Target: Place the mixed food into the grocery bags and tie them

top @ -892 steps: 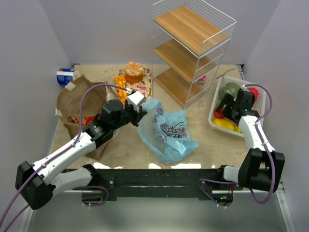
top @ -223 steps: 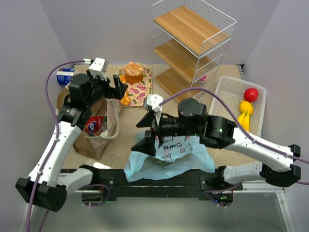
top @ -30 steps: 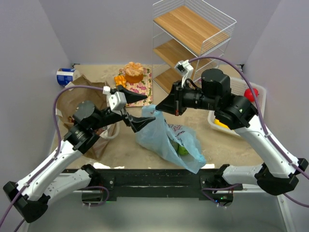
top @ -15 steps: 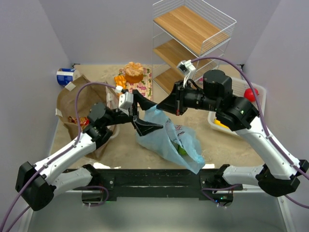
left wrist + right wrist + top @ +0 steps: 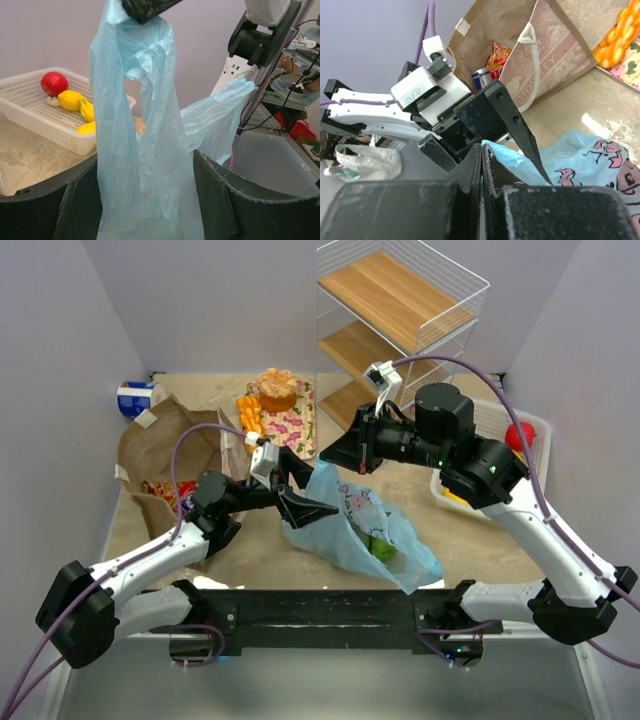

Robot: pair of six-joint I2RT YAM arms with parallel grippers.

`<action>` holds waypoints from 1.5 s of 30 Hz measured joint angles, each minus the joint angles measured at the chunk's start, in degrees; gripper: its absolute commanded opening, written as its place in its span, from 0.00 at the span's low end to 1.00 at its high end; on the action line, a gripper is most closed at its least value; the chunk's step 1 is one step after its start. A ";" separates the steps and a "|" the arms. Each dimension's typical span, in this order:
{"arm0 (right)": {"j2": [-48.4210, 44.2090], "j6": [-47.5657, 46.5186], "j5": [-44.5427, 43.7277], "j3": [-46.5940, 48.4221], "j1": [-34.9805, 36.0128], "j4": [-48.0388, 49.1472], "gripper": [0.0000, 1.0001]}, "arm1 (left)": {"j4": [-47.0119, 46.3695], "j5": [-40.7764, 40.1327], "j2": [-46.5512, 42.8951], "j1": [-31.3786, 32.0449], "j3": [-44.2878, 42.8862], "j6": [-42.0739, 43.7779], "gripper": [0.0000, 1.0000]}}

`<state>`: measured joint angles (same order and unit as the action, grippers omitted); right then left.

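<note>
Right gripper (image 5: 481, 149) clenched on a handle of the light-blue bag (image 5: 372, 525), holding it above the table (image 5: 455, 530) centre. Left gripper (image 5: 145, 170) stands spread, bag film hanging between its jaws. Green fruit (image 5: 381, 548) inside.

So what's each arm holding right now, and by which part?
The right gripper pinches the thin light-blue plastic bag by its top handle, holding it up. The left gripper straddles the hanging plastic, open, gripping nothing.

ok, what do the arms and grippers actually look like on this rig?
The left arm and right arm have white links and black joint housings, each with a purple cable looping along it. The left gripper and right gripper have black wedge-shaped fingers and a white camera block at the wrist.
</note>
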<state>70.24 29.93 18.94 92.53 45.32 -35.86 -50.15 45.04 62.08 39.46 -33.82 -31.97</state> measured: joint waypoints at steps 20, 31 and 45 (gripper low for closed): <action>-0.24 0.72 0.28 -2.78 0.00 3.34 0.00 | 9.27 -12.70 -2.19 0.15 -2.45 10.16 0.90; -0.24 0.48 0.24 -2.56 0.00 2.69 0.00 | 30.69 -12.26 -10.73 0.33 -9.44 22.43 1.00; -1.07 0.55 0.48 -2.56 0.00 2.67 0.00 | 23.65 -3.48 1.36 0.37 -12.00 20.70 0.82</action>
<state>69.17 30.48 19.42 89.97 45.32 -33.19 -26.50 41.56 63.44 39.83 -45.82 -11.27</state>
